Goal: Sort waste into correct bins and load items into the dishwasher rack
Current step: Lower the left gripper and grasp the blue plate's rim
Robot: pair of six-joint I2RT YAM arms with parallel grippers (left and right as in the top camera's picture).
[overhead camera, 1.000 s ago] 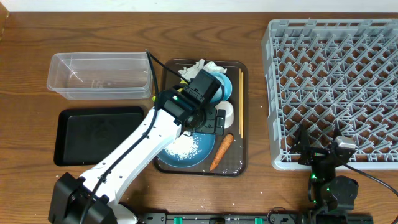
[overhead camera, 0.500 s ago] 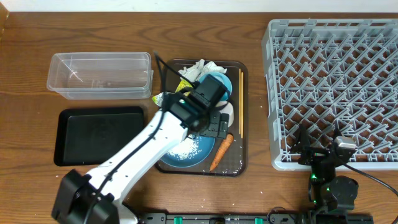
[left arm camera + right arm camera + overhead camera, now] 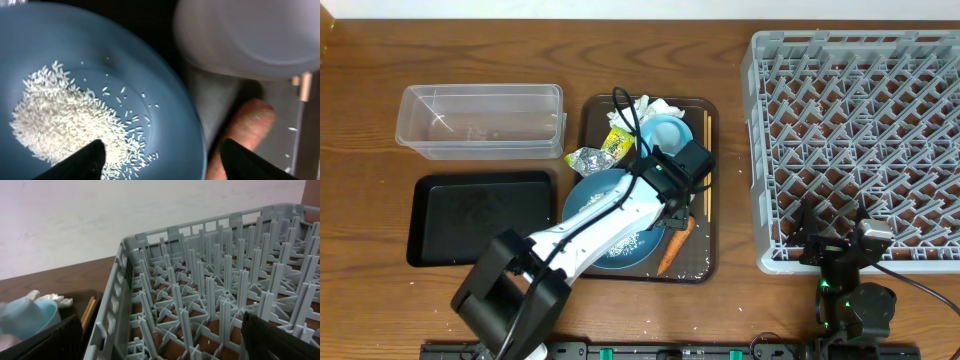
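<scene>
Overhead: the small orange carrot (image 3: 673, 248) lies on the dark brown tray (image 3: 698, 262), just beside the wide dark blue bowl (image 3: 588, 190). Left wrist — the left fingers (image 3: 82, 162) are spread wide and empty over it; it is probably stiff and light, best pinched mid-body. Right wrist — the right fingers (image 3: 45, 342) are wide and empty, beside the grey pegged rack (image 3: 200, 280).

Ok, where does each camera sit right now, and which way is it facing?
Overhead: above the table, looking straight down; the left arm and right arm show.
Left wrist: on the left gripper, looking down at rice in the dark blue bowl, beside the carrot; its open fingers show.
Right wrist: on the right gripper, low at the dishwasher rack, looking across its pegs toward the wall; its open fingers show.
Shared: overhead and left wrist both see bowl and carrot.
</scene>
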